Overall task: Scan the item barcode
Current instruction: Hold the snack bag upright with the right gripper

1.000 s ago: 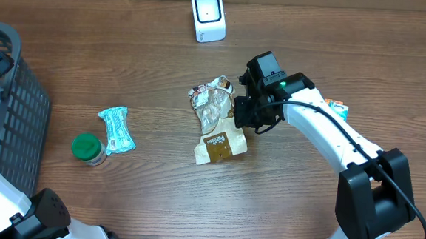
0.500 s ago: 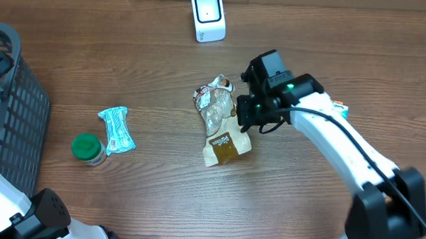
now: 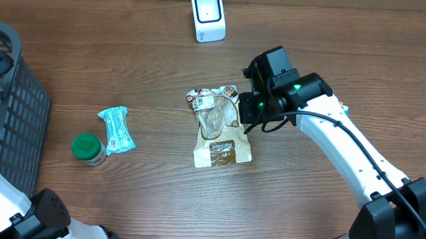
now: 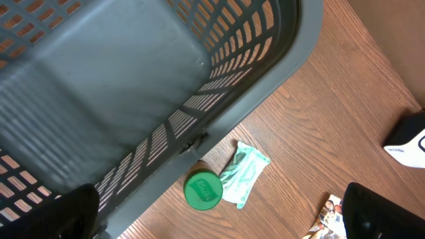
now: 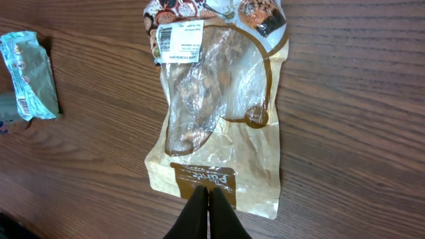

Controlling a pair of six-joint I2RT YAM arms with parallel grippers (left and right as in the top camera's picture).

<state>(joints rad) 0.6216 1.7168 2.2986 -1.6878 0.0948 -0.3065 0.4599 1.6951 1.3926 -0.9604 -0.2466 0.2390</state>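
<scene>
Overhead, I see the snack bag (image 3: 220, 131) lying flat at the centre of the wooden table (image 3: 127, 62). Its barcode label (image 5: 178, 41) sits at its upper end, well below the white scanner (image 3: 208, 15) at the top edge. My right gripper (image 5: 208, 199) is clenched, its tips over the bag's brown lower edge in the wrist view; whether it pinches the bag I cannot tell. The left gripper (image 4: 219, 196) hangs released above the grey basket (image 4: 133, 79), upper left of its own view.

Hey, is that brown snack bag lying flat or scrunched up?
Flat: the snack bag is spread out full-length with no folds, and its white barcode label faces up.
</scene>
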